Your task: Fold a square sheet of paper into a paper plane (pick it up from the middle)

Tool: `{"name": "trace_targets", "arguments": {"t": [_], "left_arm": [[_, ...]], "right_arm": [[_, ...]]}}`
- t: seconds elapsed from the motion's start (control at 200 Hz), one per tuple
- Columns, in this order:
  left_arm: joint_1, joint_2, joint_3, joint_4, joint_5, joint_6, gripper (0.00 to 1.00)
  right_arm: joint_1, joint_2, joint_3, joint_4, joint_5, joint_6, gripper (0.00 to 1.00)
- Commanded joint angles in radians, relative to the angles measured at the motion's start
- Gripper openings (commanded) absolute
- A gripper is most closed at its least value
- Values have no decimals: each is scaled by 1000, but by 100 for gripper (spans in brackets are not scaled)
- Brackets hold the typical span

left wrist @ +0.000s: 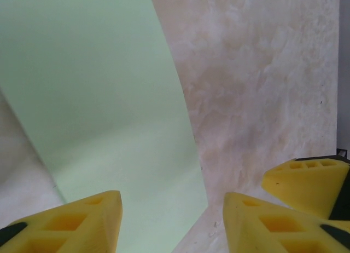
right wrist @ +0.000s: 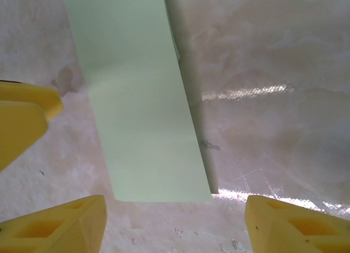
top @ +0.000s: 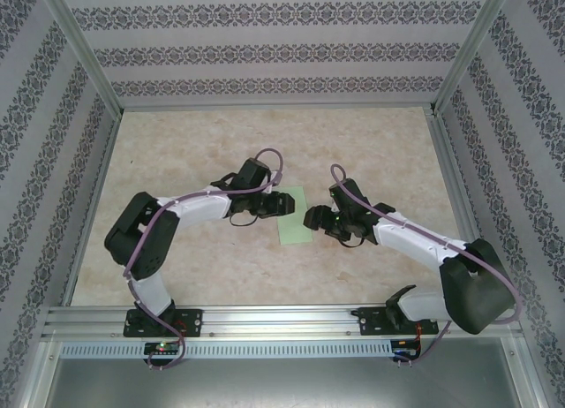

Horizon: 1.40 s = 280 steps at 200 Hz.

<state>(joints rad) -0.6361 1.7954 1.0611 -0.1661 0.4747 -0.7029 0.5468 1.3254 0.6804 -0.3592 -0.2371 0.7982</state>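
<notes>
1. Left pincer (top: 281,203), centre of the overhead frame: yellow fingers apart, gripping nothing. In its wrist view (left wrist: 172,201) the paper (left wrist: 104,99) reaches down toward the left finger.
2. Right pincer (top: 311,218), just right of the left one: fingers also apart and empty. In its wrist view (right wrist: 175,203) the paper's (right wrist: 142,116) short edge ends just above the gap.
3. Paper (top: 294,224): a pale green oblong lying on the desk between the two pincers.
4. Desk (top: 380,143): marbled beige.

Paper sheet (left wrist: 104,99) cut off at top; left fingers (left wrist: 71,225) cut off below.
</notes>
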Motion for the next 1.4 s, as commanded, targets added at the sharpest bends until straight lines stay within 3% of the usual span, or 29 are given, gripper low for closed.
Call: {"name": "trace_targets", "arguments": {"t": [0.0, 0.265, 0.505, 1.079, 1.394], "left_arm": [[-13, 43, 43, 26, 22, -9, 50], [-13, 100, 45, -44, -75, 9, 46], [-9, 115, 27, -66, -118, 3, 46], [5, 120, 4, -56, -112, -11, 46], [7, 121, 2, -59, -111, -13, 47]], "right_arm": [[-13, 22, -22, 49, -23, 30, 67], [-19, 96, -16, 87, -86, -7, 57], [-19, 155, -2, 85, -128, -59, 58], [-19, 222, -10, 170, -238, -55, 54], [-22, 226, -52, 301, -310, 28, 51]]}}
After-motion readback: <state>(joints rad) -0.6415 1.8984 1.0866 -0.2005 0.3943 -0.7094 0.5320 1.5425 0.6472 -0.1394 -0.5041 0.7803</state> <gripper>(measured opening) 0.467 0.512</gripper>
